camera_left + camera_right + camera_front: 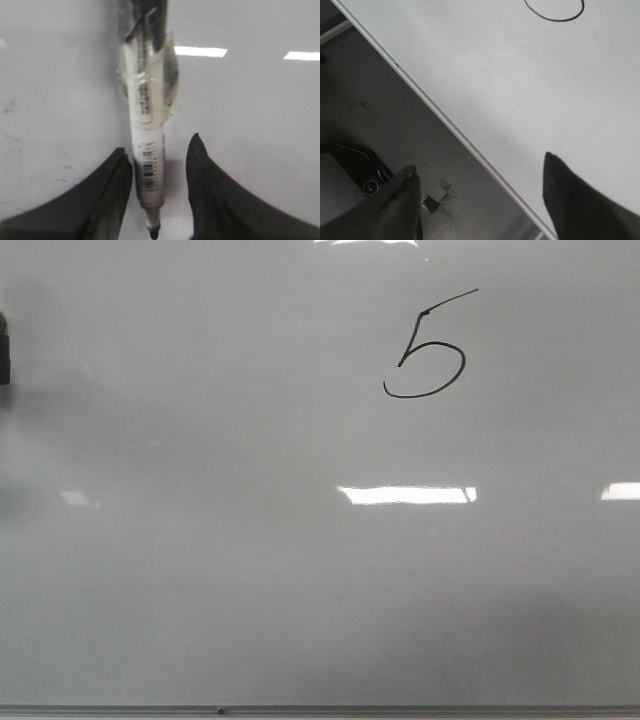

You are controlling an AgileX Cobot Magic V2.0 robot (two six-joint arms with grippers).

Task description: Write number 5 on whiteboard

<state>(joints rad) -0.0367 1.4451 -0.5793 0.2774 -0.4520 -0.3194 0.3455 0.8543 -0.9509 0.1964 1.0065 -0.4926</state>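
Observation:
A thin black number 5 (430, 348) is drawn on the upper right of the glossy whiteboard (250, 570). In the left wrist view a white marker (147, 125), wrapped in clear tape, lies on the whiteboard (250, 125) with its black tip pointing back between the fingers. My left gripper (158, 145) is open around it: one finger is close beside the barrel and the other stands clear of it. My right gripper (479, 162) is open and empty, straddling the board's frame strip (455, 132). The lower curve of the 5 (555, 14) shows far from it.
A dark blurred shape (4, 345) pokes in at the board's left edge in the front view. Beyond the frame, the right wrist view shows grey floor with tape scraps (437, 197) and a black object (355, 167). Bright light reflections (405, 494) lie on the board.

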